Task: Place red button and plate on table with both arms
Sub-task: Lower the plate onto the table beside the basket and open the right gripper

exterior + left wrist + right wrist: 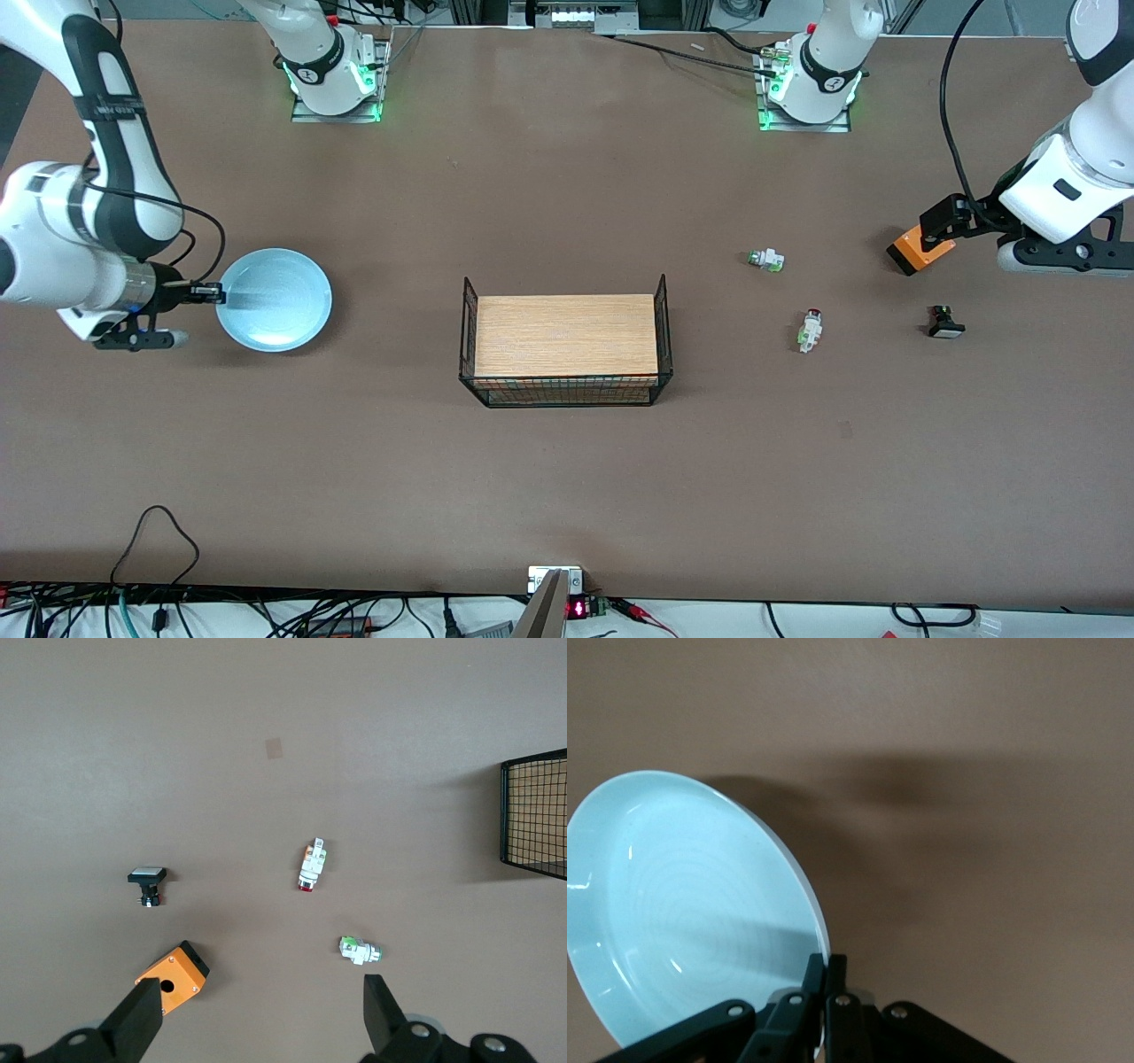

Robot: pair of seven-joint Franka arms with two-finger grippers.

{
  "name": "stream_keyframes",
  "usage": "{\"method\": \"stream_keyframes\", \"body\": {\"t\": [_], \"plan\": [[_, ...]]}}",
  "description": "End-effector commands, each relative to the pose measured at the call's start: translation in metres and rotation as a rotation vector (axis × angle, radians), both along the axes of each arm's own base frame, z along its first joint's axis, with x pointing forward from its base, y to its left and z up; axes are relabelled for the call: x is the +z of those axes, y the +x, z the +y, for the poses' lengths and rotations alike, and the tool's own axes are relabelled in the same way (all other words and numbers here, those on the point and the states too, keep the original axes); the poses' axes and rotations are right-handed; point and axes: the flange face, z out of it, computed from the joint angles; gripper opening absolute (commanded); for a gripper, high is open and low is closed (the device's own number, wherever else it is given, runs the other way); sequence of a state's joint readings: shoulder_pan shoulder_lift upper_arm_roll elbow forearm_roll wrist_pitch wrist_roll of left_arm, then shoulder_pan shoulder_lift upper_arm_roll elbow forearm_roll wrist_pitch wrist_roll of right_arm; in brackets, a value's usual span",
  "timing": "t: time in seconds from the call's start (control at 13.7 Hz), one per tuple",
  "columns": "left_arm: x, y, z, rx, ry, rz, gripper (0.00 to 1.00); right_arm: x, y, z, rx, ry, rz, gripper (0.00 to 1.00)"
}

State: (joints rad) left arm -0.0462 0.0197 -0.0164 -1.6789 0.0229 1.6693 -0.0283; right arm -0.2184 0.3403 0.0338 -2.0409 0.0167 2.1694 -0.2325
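Note:
The pale-blue plate (275,299) is at the right arm's end of the table (567,496). My right gripper (213,292) is shut on its rim; the right wrist view shows the fingers (818,979) pinching the plate's edge (682,904). The plate is held up off the table. The red button (810,330) lies on the table toward the left arm's end and also shows in the left wrist view (311,866). My left gripper (939,226) is open and empty in the air, over the orange box; the left wrist view (261,1014) shows its fingers wide apart.
A green-capped white switch (765,260) lies farther from the front camera than the red button. A black switch with a white cap (944,322) and an orange box (920,251) lie near the left gripper. A wire basket holding a wood board (565,341) stands mid-table.

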Motion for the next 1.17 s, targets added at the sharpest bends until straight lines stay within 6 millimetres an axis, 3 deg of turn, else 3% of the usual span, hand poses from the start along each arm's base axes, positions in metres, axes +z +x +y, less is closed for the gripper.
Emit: {"method": "stream_keyframes", "body": {"t": [0.0, 0.22, 0.29, 0.36, 0.51, 0.88, 1.09], "plan": [[0.006, 0.0, 0.001, -0.021, -0.001, -0.007, 1.0, -0.014, -0.025, -0.01, 0.035, 0.003, -0.04, 0.0], [0.005, -0.001, 0.002, -0.019, -0.001, -0.003, 1.0, -0.04, -0.03, -0.02, 0.062, 0.018, -0.037, 0.02], [0.006, -0.001, 0.001, -0.019, -0.001, -0.006, 1.0, -0.039, -0.03, -0.021, 0.059, 0.018, -0.036, 0.32], [0.006, -0.001, 0.001, -0.021, -0.001, -0.006, 1.0, -0.033, -0.028, -0.022, 0.041, 0.017, -0.041, 0.99], [0.006, -0.001, 0.001, -0.021, -0.001, -0.006, 1.0, -0.015, -0.018, -0.013, 0.052, 0.012, -0.062, 1.0], [0.006, -0.001, 0.001, -0.021, -0.001, -0.006, 1.0, 0.045, 0.016, 0.056, -0.05, -0.021, -0.06, 1.0], [0.005, -0.001, 0.001, -0.021, -0.001, -0.003, 1.0, 0.107, 0.028, 0.082, -0.018, -0.029, -0.067, 1.0]]}}
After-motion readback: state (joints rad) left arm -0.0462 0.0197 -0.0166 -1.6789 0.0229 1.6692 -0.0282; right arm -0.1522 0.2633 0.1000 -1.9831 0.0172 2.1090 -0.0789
